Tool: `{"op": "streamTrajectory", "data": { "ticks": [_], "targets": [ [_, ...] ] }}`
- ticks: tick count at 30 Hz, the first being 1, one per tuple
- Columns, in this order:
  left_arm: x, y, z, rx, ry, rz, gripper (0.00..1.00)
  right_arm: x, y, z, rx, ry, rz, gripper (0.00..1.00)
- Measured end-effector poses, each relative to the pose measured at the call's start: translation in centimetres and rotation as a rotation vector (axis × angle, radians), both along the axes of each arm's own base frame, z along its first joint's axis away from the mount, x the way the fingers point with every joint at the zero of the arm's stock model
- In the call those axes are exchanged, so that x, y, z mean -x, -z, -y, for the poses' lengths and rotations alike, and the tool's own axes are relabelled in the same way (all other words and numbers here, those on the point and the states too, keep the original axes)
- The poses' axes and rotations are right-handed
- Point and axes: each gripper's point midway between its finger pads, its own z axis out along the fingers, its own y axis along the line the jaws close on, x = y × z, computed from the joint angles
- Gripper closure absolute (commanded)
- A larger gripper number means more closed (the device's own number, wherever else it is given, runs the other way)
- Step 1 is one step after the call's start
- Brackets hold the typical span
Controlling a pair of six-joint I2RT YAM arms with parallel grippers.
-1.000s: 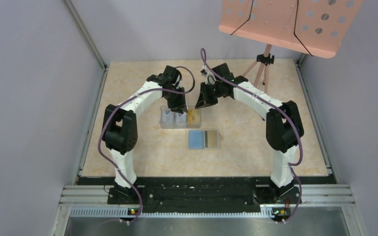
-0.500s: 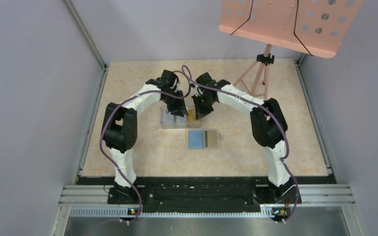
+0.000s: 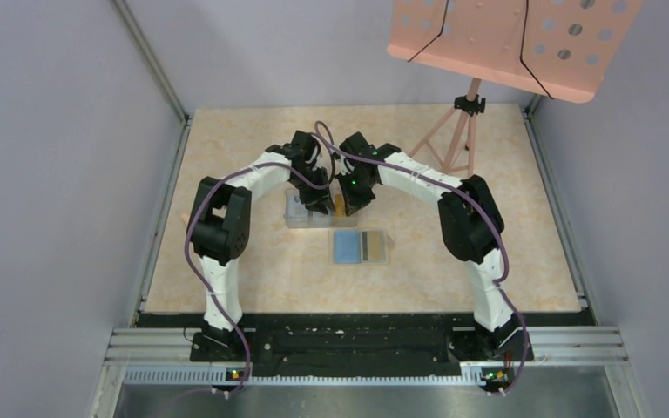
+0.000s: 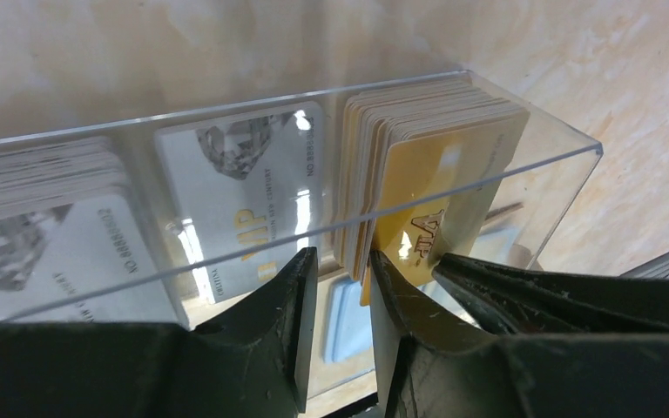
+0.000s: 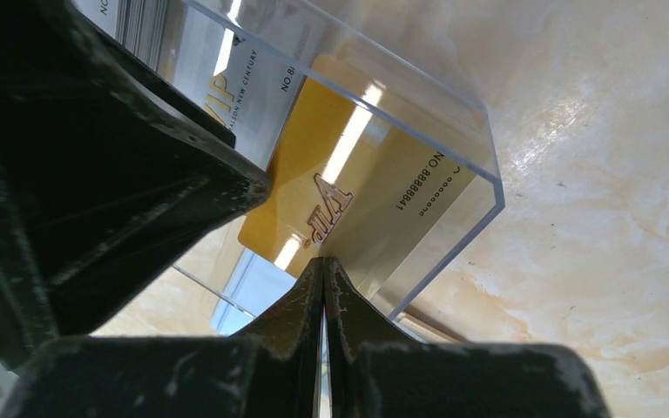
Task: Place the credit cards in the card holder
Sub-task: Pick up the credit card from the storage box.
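A clear three-compartment box (image 3: 294,219) holds the credit cards: white ones (image 4: 244,200) on the left and in the middle, a stack of yellow ones (image 4: 435,148) on the right. My left gripper (image 3: 320,201) is open in the box, its fingertips (image 4: 300,266) astride the near edge of the yellow stack, with nothing gripped between them. My right gripper (image 3: 352,202) is shut, its tip (image 5: 323,261) against the face of the front yellow card (image 5: 357,196). The card holder (image 3: 360,247) lies open just in front of the box, light blue side on the left.
A pink perforated music stand (image 3: 505,43) on a tripod (image 3: 457,131) stands at the back right. Grey walls enclose the table on three sides. A metal rail (image 3: 357,344) with both arm bases runs along the near edge.
My right arm has swung left and down to the box, its shut gripper now at the yellow cards. My left gripper has moved down toward the yellow stack.
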Motion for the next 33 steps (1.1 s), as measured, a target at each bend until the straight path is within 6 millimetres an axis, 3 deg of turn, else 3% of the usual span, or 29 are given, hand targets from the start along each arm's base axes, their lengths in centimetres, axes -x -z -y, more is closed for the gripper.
{"op": "streamTrajectory", "data": {
  "ticks": [12, 33],
  "targets": [
    [0.1, 0.1, 1.6, 0.054, -0.003, -0.01, 0.87, 0.3, 0.1, -0.2, -0.012, 0.001, -0.017, 1.0],
    [0.0, -0.3, 2.1, 0.079, 0.001, 0.002, 0.87, 0.2, -0.6, 0.2, -0.038, 0.007, -0.027, 1.0]
  ]
}}
